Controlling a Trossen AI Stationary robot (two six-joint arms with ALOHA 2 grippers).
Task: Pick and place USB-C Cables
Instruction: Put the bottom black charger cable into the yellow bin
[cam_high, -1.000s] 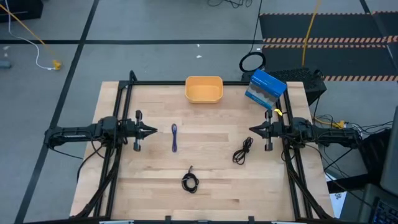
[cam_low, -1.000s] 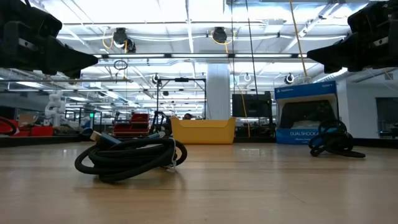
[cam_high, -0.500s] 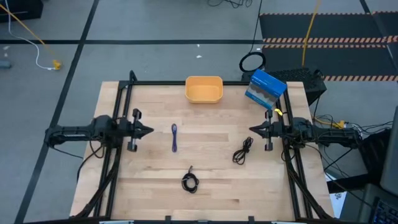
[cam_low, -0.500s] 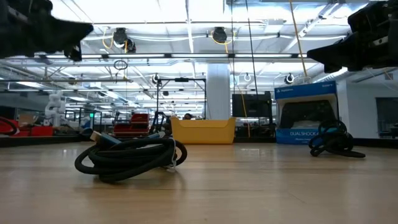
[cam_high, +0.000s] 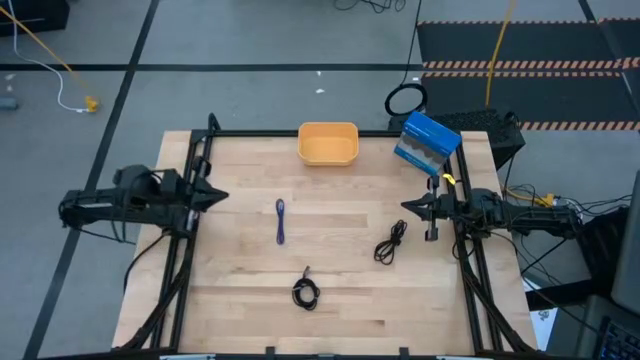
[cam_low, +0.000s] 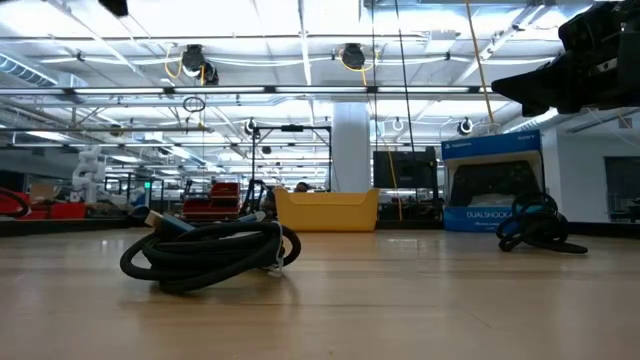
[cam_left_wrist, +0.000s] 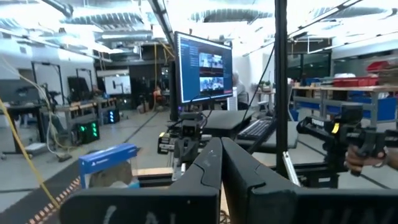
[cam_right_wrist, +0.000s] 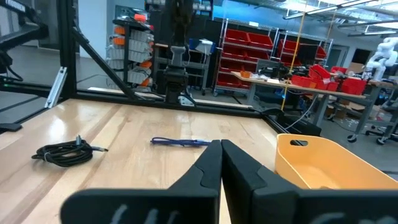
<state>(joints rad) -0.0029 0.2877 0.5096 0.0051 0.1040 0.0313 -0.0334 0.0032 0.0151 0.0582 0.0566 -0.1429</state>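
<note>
**Cables lie clear of both grippers**

Nearest, we see a black coil (cam_high: 305, 292), then another (cam_high: 390, 241) just beside the clenched right gripper (cam_high: 406, 208); the purple-blue cable (cam_high: 280, 220) lies apart from the clenched left gripper (cam_high: 222, 193), the yellow bin (cam_high: 328, 143) farthest

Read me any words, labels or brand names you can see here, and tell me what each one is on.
"DUALSHOCK 4": blue box, front, low view.
Header strip on the blue box: too small to read.
Monitor, left wrist view: on-screen text too blurred.
Nothing else readable.
</note>
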